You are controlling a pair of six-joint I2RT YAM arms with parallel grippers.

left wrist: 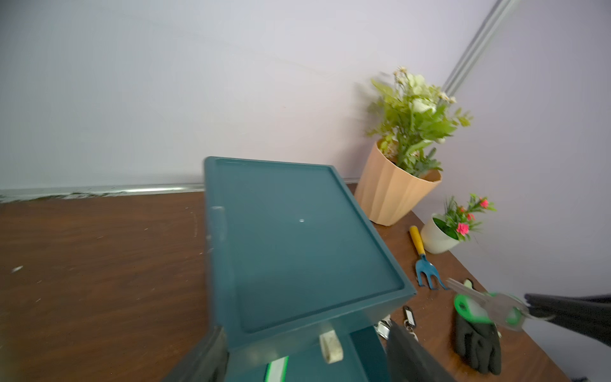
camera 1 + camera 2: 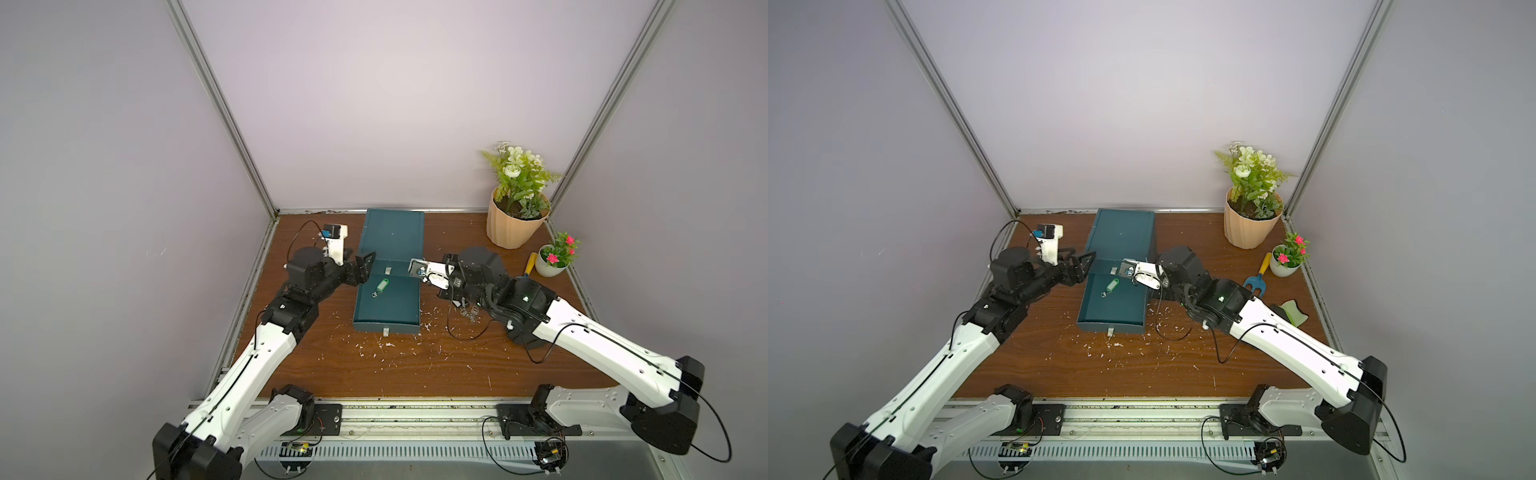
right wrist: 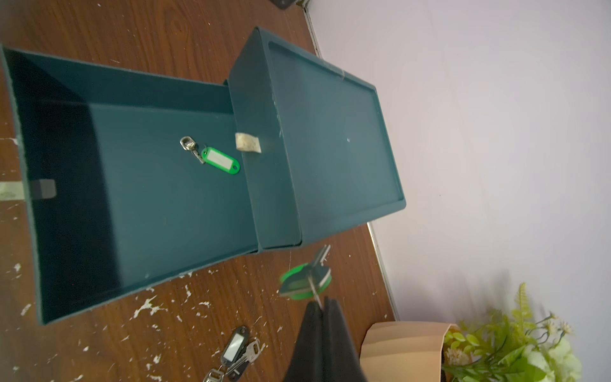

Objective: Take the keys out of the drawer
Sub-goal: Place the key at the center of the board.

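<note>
**Top views.** The table (image 2: 415,374) carries a teal cabinet (image 2: 392,237) at the middle of its back edge. The drawer (image 2: 386,326) stands open toward the front edge. One bunch, the green-tagged keys (image 2: 379,286), lies on the drawer floor close to the cabinet front.

The left gripper (image 2: 365,266) stands just beside the cabinet's left side, where the drawer emerges. Its jaws are wide and hold nothing. Whether it touches the cabinet cannot be determined.

The right gripper (image 2: 417,272) is at the drawer's right wall, next to the cabinet front. Its jaws are closed on a second bunch, the held keys (image 2: 420,272).

A large flower pot (image 2: 513,224) and a small flower pot (image 2: 550,266) occupy the back right corner. A garden fork (image 2: 1257,275) lies beside the small pot.

**Left wrist view.** The held keys (image 1: 489,306), with a green tag, hang clear of the table from the dark fingertips (image 1: 562,314) of the right gripper. A black glove (image 1: 476,344) lies on the table beneath them. The black-tagged keys (image 1: 409,316) lie on the table just beside the cabinet's right side.

**Right wrist view.** The green-tagged keys (image 3: 220,159) rest inside the drawer, near the cabinet front. The held keys (image 3: 305,279) dangle outside the drawer, above bare table, pinched between two fingers (image 3: 317,330) pressed together. The black-tagged keys (image 3: 236,350) lie on the table near the drawer's right wall.
</note>
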